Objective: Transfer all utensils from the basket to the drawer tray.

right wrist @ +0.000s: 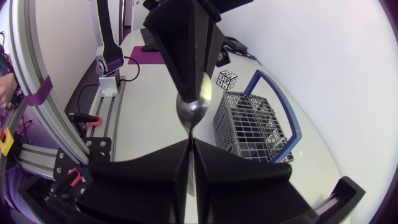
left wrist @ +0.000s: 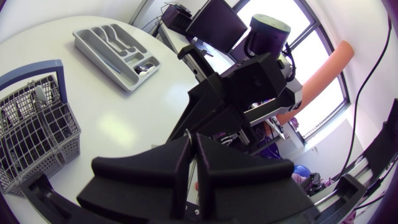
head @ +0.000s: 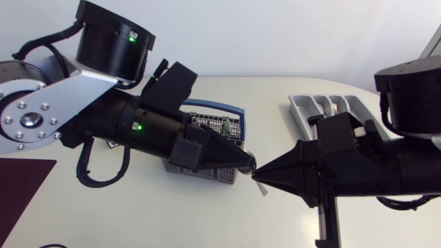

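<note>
A spoon (right wrist: 193, 107) is held in the air above the middle of the bench (head: 272, 86), just beside the basket (head: 215, 105). The left gripper (head: 248, 163) is closed on its bowl and the right gripper (head: 260, 176) on its handle, tip to tip. The drawer tray (head: 302, 111) lies near the bench's far right edge.

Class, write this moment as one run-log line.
phase: handover | left gripper: shut on spoon | right gripper: shut on spoon | basket: item inside | tray: holds cutlery
</note>
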`<state>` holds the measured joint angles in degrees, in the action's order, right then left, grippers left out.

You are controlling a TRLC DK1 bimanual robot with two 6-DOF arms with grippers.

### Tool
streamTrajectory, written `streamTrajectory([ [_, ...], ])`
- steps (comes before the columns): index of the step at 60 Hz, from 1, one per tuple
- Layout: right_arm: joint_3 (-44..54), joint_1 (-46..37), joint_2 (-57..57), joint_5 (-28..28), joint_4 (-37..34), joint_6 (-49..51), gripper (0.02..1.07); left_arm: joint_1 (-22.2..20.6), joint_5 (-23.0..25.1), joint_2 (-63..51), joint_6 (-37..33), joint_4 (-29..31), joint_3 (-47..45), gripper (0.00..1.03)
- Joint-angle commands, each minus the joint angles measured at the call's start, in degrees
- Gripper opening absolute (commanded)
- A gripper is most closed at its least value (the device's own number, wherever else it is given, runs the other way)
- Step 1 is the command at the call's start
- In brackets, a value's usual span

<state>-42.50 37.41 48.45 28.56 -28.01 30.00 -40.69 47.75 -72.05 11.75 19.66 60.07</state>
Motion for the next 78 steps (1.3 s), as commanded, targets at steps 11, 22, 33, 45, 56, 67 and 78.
streamTrajectory([
  [11,2.2,0.2,0.3,-0.3,1.1,-2.6,0.08,-0.4,0.7,-0.1,-0.8,-0.5,1.6,0.30],
  [22,3.7,0.2,0.3,-0.3,1.3,-2.8,0.08,0.3,0.3,0.5,-0.8,-0.6,2.2,0.59],
  [33,5.1,-1.3,-0.2,-1.6,1.6,-2.4,0.08,2.3,-1.4,1.8,-0.7,-2.0,2.8,0.75],
  [45,6.8,-16.1,-1.2,-1.7,0.7,5.4,0.08,9.0,-4.1,2.7,-0.1,-2.0,5.0,0.79],
  [56,8.6,-37.3,0.5,2.0,2.0,17.6,0.08,14.8,-7.6,2.6,-0.3,-1.9,5.5,0.79],
  [67,9.5,-55.5,6.9,5.7,7.8,29.5,0.08,16.9,-13.6,2.7,-3.0,-0.4,4.4,0.79],
  [78,11.3,-65.8,16.5,6.0,20.7,36.2,0.08,18.0,-17.5,2.8,-6.7,1.1,2.2,0.79],
])
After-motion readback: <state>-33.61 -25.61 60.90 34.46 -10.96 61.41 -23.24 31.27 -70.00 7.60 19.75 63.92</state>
